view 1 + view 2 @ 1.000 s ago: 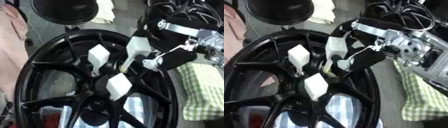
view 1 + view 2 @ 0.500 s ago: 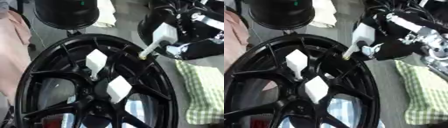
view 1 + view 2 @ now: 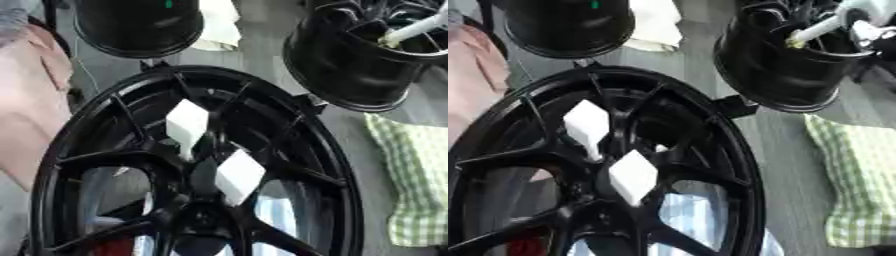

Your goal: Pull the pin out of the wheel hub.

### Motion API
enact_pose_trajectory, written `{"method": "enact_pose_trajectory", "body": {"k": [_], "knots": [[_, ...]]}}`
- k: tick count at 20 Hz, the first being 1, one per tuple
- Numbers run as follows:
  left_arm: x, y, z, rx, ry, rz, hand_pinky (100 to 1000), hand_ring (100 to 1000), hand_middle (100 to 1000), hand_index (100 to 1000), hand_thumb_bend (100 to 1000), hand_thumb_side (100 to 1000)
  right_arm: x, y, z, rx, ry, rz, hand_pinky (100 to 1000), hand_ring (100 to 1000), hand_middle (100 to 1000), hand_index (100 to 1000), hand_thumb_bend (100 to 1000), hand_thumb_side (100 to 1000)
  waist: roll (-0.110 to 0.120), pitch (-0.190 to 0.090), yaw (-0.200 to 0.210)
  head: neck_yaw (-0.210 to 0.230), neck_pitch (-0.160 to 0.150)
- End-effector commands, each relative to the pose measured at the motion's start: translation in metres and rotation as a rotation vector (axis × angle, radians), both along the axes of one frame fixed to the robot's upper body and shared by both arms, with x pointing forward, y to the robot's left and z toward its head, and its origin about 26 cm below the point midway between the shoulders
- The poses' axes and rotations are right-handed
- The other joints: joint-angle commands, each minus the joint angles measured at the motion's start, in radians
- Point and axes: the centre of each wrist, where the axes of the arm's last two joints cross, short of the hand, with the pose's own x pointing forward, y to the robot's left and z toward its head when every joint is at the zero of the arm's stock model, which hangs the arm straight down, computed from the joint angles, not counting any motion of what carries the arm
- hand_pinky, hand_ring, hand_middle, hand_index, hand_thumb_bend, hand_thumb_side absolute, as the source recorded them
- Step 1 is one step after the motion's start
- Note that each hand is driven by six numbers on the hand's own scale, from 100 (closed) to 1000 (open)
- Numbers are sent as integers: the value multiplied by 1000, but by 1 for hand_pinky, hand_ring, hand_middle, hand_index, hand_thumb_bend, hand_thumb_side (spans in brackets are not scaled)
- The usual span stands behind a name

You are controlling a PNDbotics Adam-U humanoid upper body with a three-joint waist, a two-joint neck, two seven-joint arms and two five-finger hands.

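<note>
A large black wheel hub (image 3: 96,157) fills the lower left of both views. Two white block-headed pins (image 3: 186,122) (image 3: 238,175) stand in it near its centre. A third white pin (image 3: 815,30) is out of the hub and hangs tilted over the smaller black wheel (image 3: 350,75) at the top right. My right hand (image 3: 861,15) shows only partly at the top right edge, with its fingers closed on that pin's upper end. My left hand is in neither view.
A black round drum (image 3: 140,30) stands at the top left with a white cloth (image 3: 219,22) beside it. A green checked cloth (image 3: 416,185) lies right of the hub. Pink fabric (image 3: 26,110) runs along the left edge.
My right hand has drawn one pin out of the hub and carried it up and to the right, over the smaller wheel. The arm has left the hub's middle.
</note>
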Motion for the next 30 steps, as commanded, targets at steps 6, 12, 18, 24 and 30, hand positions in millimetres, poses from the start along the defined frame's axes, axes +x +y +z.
{"method": "enact_pose_trajectory", "body": {"k": [6,12,18,24,30], "knots": [[-4,2,5,-1,-30,27,803,763,687,801,326,677,6,-99,-14,141,-47,-430,771,561,257,387,100,100,19,-5,3,29,-27],[-1,-1,10,9,-52,8,804,764,687,801,329,673,12,-150,-70,76,64,-738,793,719,494,603,100,100,23,-7,24,13,-32],[2,-4,16,5,-72,-20,804,765,687,801,333,666,13,-149,-84,55,34,-751,866,885,835,863,100,838,26,-18,46,-113,-17],[2,-5,16,0,-71,-21,803,765,687,801,335,667,13,-144,-83,102,-53,-754,867,881,836,870,100,841,20,-24,44,-158,6],[2,-5,15,0,-65,-21,803,765,687,802,337,668,13,-145,-84,131,-43,-772,867,882,845,867,100,556,14,-27,36,-159,13]]}}
